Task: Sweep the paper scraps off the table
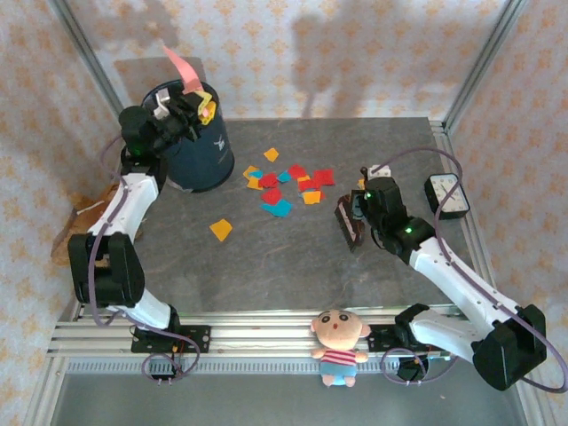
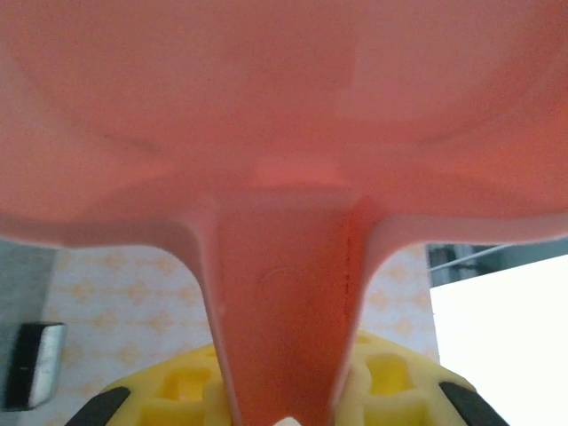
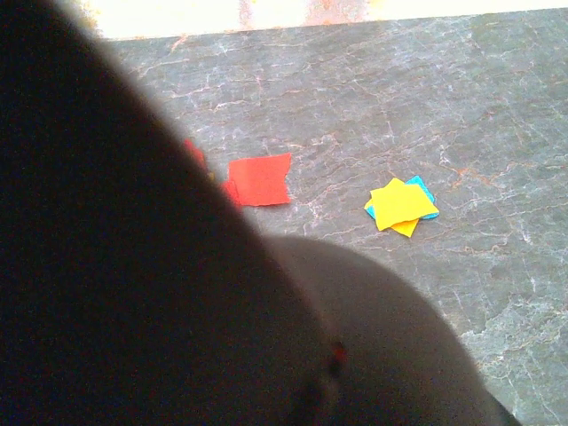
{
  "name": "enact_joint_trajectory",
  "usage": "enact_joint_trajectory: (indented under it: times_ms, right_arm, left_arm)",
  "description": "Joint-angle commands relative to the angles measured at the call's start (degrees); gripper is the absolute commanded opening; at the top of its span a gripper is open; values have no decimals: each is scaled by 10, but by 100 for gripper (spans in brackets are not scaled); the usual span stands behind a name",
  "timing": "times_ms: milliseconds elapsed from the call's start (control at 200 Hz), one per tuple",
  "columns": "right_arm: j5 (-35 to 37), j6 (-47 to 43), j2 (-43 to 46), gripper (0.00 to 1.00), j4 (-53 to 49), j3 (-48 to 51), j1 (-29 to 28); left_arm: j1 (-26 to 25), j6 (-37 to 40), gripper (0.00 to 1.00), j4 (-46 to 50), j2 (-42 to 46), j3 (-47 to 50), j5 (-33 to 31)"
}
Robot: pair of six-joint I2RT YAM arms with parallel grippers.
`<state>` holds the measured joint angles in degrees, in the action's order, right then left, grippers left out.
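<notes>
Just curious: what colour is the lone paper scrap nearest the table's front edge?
Orange. The lone paper scrap shows best in the top external view.

Cream floral-patterned walls (image 1: pixel 373 53), silver aluminium corner posts (image 1: pixel 486 60), soft shadows (image 1: pixel 315 35) on back wall

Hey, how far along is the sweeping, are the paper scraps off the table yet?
Not yet. Done: nothing I can confirm; the inside of the dark blue bin is hidden. In hand: the left gripper holds the pink dustpan over it, and the right gripper grips a dark brush beside the pile. Left: the paper scraps lie clustered on the table, with one orange scrap apart.
</notes>
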<state>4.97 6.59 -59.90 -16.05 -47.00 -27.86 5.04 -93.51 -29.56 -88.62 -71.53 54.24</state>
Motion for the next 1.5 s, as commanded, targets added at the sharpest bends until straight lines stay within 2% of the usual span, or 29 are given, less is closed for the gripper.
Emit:
enact_joint_trajectory:
  times_ms: [0,125,215,295,410,560,676,866,1141,1296,1496]
  right_arm:
    - [-6,25,20,0,36,-1,9]
    - [-34,49,25,0,52,4,28]
    - [-57,69,26,0,69,6,45]
    - [-82,92,22,0,96,10,66]
    - [-128,127,-6,0,146,4,100]
    - [-160,149,-75,0,178,-44,119]
    - [-177,174,-143,0,212,-78,127]
    - [-185,201,-240,0,253,-132,130]
    - [-154,225,-336,0,275,-179,135]
    - [-135,233,-357,0,267,-178,137]
    - [-86,224,-323,0,225,-130,137]
  left_arm:
    - [3,191,0,188,43,-53,21]
    - [0,366,0,394,58,-111,2]
    - [-5,493,0,551,58,-158,-33]
    - [-11,581,0,652,56,-190,-65]
    - [-30,690,0,758,54,-224,-122]
    - [-73,784,0,828,68,-229,-199]
    - [-94,816,0,843,89,-206,-240]
    - [-118,853,0,854,126,-153,-261]
    - [-143,853,0,829,169,-87,-245]
    - [-163,853,0,821,173,-71,-244]
    - [-173,853,0,819,170,-60,-243]
